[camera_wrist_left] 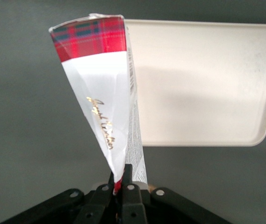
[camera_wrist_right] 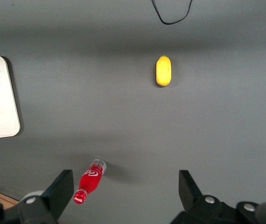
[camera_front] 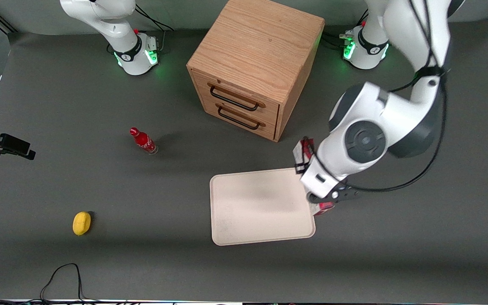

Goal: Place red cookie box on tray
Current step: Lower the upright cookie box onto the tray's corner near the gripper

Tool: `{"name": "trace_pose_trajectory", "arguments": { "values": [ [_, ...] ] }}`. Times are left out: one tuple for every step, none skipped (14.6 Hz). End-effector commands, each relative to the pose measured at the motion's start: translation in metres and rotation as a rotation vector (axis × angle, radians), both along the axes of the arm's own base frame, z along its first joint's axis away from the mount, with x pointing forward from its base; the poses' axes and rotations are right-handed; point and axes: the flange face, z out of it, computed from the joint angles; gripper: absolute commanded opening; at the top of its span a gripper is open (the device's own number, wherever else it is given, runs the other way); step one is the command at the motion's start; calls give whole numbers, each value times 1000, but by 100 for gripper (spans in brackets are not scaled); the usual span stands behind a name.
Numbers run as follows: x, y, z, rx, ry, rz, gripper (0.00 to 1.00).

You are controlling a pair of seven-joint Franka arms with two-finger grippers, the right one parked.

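I see the gripper (camera_wrist_left: 121, 179) clamped on one end of the red cookie box (camera_wrist_left: 102, 93), which is held off the table. The tray (camera_wrist_left: 203, 84) lies just beside the gripper, box over its edge at the working arm's end.

Glossy printed card red cookie box (camera_wrist_left: 106, 98), tartan band and gold script, is pinched in the matt black plastic end effector (camera_wrist_left: 122, 185) beside a matt, faintly speckled cream tray (camera_front: 252, 212). Matt dark grey table (camera_front: 100, 254); oak-grained wooden drawer cabinet (camera_front: 256, 55) with dark metal handles (camera_front: 233, 99); shiny red bottle (camera_front: 143, 141)
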Motion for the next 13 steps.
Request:
{"name": "trace_pose_trajectory", "arguments": {
  "values": [
    [11, -5, -12, 17, -28, 14, 0],
    [9, -9, -25, 23, -17, 1, 0],
    [7, -13, -38, 32, -24, -11, 0],
    [6, -15, -55, 46, -43, -19, 0],
    [5, -16, -70, 47, -57, -25, 0],
    [4, -17, -87, 44, -58, -29, 0],
    [3, -18, -100, 46, -56, -34, 0],
    [3, -18, -113, 50, -53, -59, 0],
    [2, -17, -126, 60, -59, -76, 0],
    [3, -14, -139, 68, -63, -79, 0],
    [3, -14, -148, 72, -55, -80, 0],
    [3, -13, -153, 74, -49, -79, 0],
    [3, -13, -158, 75, -44, -79, 0]
  ]
}}
